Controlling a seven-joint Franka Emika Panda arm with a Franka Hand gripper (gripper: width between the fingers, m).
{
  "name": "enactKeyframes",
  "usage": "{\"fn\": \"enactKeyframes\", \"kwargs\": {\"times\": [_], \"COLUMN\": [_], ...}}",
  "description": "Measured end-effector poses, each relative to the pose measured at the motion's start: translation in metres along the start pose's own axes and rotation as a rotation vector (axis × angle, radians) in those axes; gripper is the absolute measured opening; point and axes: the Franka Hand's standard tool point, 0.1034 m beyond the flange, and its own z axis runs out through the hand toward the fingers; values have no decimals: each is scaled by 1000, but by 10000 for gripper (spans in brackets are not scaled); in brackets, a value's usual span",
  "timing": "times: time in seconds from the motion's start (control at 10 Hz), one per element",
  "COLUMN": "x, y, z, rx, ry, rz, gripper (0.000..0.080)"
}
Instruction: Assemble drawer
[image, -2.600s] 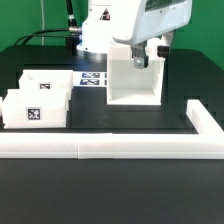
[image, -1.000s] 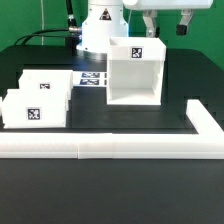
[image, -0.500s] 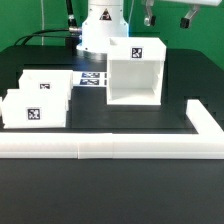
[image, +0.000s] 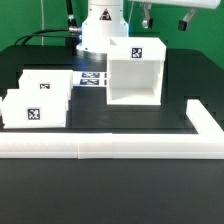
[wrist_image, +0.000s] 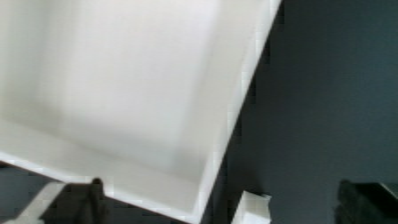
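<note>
Drawer housing (image: 134, 78), white, boxy, hollow, one black-and-white square tag (image: 137, 52); fingers (image: 147, 13) wide apart, empty, above it.

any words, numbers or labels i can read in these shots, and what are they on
No words, brands or numbers can be read in either view.
Only black-and-white square tags, patterns rather than text: on the housing, the nearer tray, the farther tray and the marker board; and a triangular warning label on the robot's base.
</note>
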Motion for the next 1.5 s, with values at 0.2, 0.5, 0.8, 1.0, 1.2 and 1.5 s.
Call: {"fn": "enactKeyframes", "kwargs": {"times": [0.2, 0.5, 0.8, 1.0, 1.2, 1.5], "x": [-11, -18, -27, -32, -31, -28], "y": [-4, -12, -14, -15, -15, -15], "z": [13, 29, 41, 50, 50, 48], "rx": [82, 148, 144, 141, 142, 143], "ry": [6, 5, -27, -33, -30, -31], "rz": [125, 220, 244, 257, 261, 262], "gripper": [649, 649, 649, 521, 387, 50]}}
